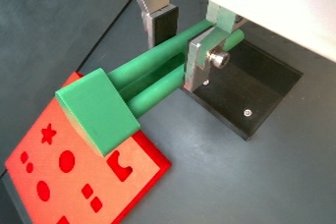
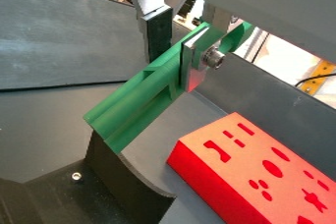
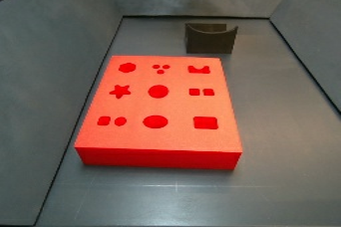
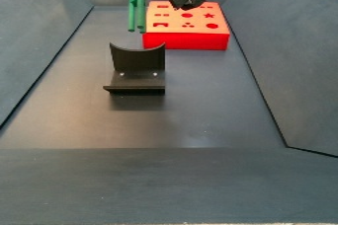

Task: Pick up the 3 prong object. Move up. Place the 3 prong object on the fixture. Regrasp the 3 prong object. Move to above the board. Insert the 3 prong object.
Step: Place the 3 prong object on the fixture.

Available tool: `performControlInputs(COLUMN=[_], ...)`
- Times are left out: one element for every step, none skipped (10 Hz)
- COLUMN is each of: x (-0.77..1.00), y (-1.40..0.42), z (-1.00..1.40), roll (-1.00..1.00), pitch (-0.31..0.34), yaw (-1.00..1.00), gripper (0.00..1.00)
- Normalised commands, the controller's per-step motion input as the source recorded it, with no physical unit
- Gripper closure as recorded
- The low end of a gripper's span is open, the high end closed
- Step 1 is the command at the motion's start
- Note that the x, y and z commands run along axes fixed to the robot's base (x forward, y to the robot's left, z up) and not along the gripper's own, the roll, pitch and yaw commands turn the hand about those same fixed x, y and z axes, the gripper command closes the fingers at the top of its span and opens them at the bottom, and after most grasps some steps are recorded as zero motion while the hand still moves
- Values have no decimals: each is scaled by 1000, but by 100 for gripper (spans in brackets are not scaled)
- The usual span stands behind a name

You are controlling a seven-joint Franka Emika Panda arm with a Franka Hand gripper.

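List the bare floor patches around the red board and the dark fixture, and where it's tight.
Bare: the wide floor strip in front of the red board, the strips along both its sides, and the stretch before the fixture. Tight: the narrow gap between board and fixture, where the claw hangs above holding the green piece.

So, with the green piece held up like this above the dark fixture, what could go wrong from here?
1. The tool grips the 3 prong object near its middle, but the long green body could perhaps swing or slip between the fingers.
2. In a side view the piece hangs above the fixture; lowered off-centre, it may hit the notch edge instead of seating.
3. The board lies close by; a tilted piece could miss its three small holes later.
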Motion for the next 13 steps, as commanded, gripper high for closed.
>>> performControlInputs(x=[126,130,146,156,170,170,175,181,169,143,121,100,81], y=[134,137,140,137,138,139,132,127,123,99,79,90,71], z=[-1000,-1000,-1000,-1000,-1000,-1000,-1000,-1000,-885,-698,-522,-430,-420], roll=[-1000,-1000,-924,-828,-566,-459,-267,-215,-169,-160,-155,-118,-121], pitch=[151,146,175,178,144,128,90,65,21,6,-10,-33,-31], yaw=[-54,-58,-96,-108,-148,-162,-173,-176,-169,-155,-135,-126,-114], gripper=[100,100,100,100,100,100,100,100,100,100,100,100,100])
